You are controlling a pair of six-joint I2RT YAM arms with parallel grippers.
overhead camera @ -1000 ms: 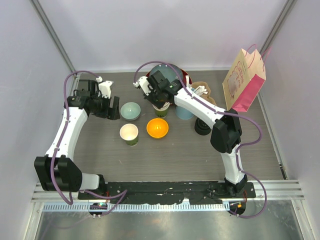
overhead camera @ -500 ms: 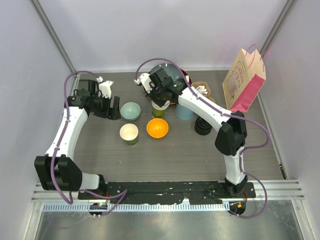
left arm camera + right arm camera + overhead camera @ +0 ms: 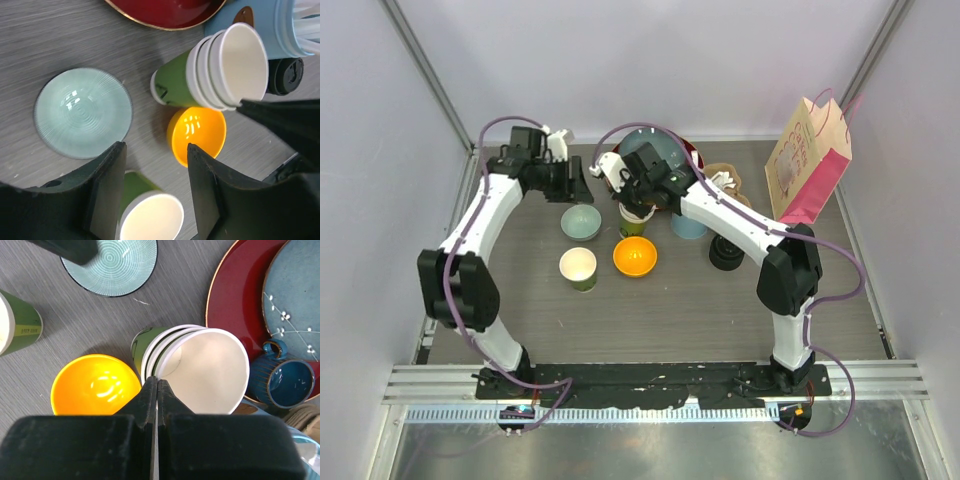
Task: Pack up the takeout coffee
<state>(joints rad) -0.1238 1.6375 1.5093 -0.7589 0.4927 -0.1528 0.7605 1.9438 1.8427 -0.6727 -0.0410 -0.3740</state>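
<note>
Jaws of the right gripper [image 3: 157, 384] are pressed together on the rim of the nested green cups [image 3: 200, 370], a tilted, lidless stack just beyond the orange bowl [image 3: 95, 386]. From overhead the wrist hides that pinch. Jaws of the left gripper [image 3: 156, 147] stand wide apart and hold nothing. Its camera looks down on the single green cup [image 3: 150, 220], upright and lidless, just left of the bowl.
</note>
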